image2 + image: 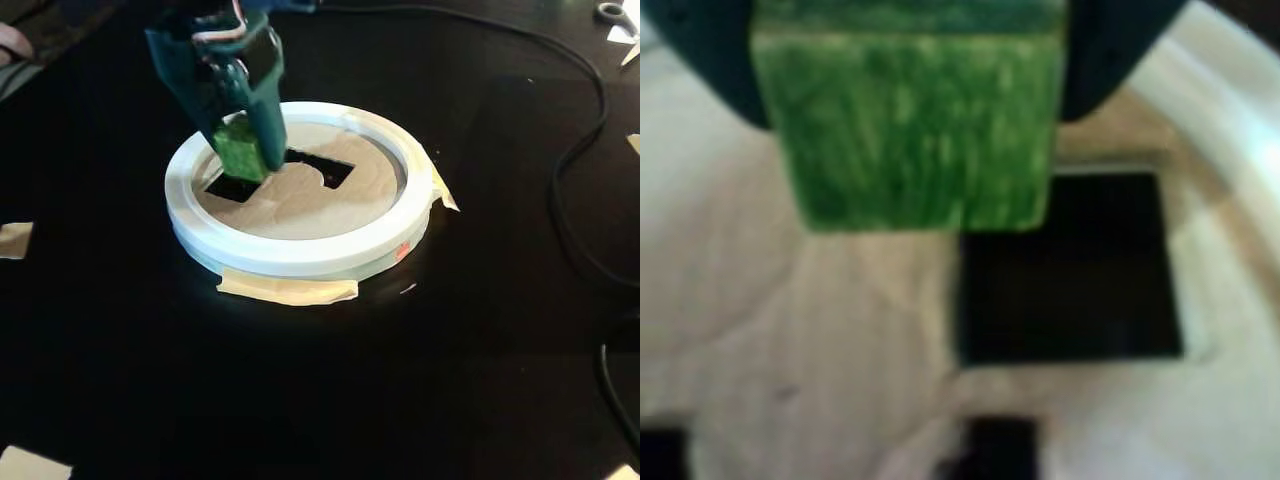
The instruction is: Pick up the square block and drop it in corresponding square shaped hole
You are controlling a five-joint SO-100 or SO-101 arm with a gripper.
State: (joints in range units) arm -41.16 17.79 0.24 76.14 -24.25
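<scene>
A: Where is the square block (910, 125)?

B: Clamped between the dark teal jaws of the gripper (240, 150), hanging above the cardboard disc (300, 205) inside the white hoop (300, 255).

A: And the square shaped hole (1070, 270)?

B: In the wrist view it lies down and to the right of the block; the block's lower right corner just overlaps the hole's upper left corner. Most of the block sits over bare cardboard.

A: So not lined up yet?

B: I judge not. The block's edges look roughly parallel to the hole's, so a sideways shift toward the opening seems the need, not a turn.

A: The fixed view?

B: The block hovers at the small cutout's (232, 187) edge, beside the larger notched one (325, 168).
</scene>
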